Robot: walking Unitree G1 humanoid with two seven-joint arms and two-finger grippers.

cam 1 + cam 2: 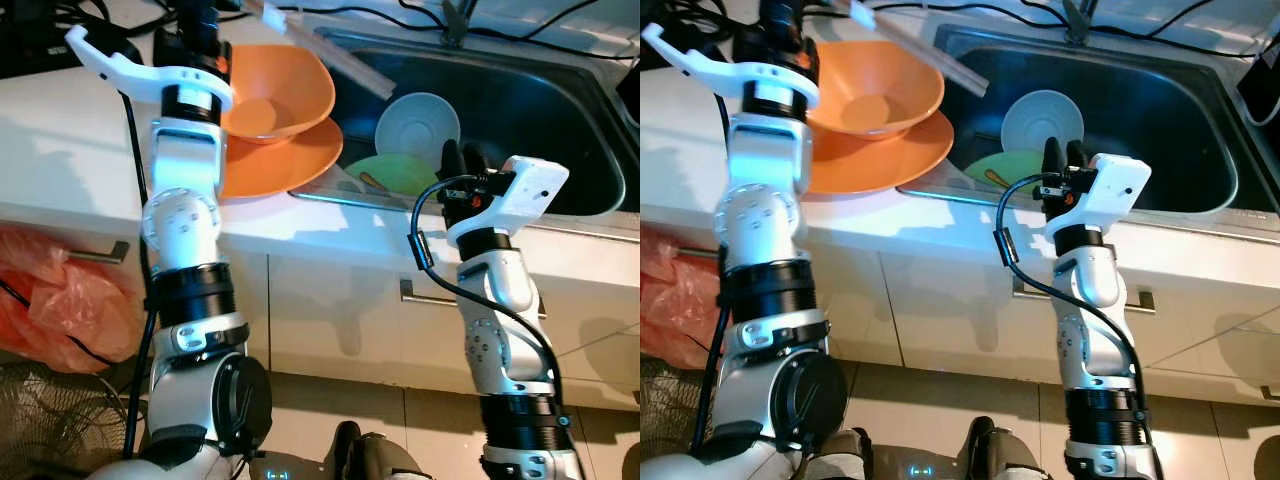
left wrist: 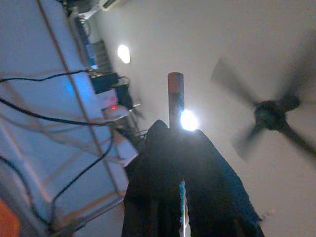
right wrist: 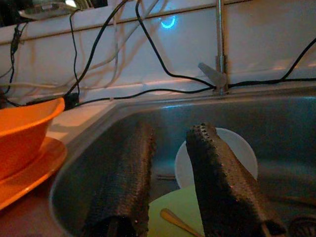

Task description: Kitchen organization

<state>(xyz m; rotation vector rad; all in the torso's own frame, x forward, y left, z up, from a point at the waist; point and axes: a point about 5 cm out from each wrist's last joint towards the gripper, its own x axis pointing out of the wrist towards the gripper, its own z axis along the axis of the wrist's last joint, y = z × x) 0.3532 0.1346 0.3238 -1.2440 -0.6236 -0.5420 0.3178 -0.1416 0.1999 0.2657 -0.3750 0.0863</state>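
My left gripper (image 2: 177,131) is raised over the counter's back left, shut on a long thin wooden stick (image 1: 330,55) that slants out over the sink's (image 1: 560,110) corner. Below it an orange bowl (image 1: 275,95) sits in an orange plate (image 1: 300,160) on the counter. In the sink, a white bowl (image 1: 418,125) leans behind a green plate (image 1: 400,172) with a small wooden utensil (image 3: 177,222) lying on it. My right gripper (image 1: 462,153) hovers open at the sink's front rim, pointing at the white bowl and green plate.
A faucet (image 1: 458,20) stands behind the sink, with black cables (image 3: 148,49) along the back wall. A red plastic bag (image 1: 50,310) hangs by the lower cabinets at the left. Cabinet handles (image 1: 425,297) sit below the counter edge.
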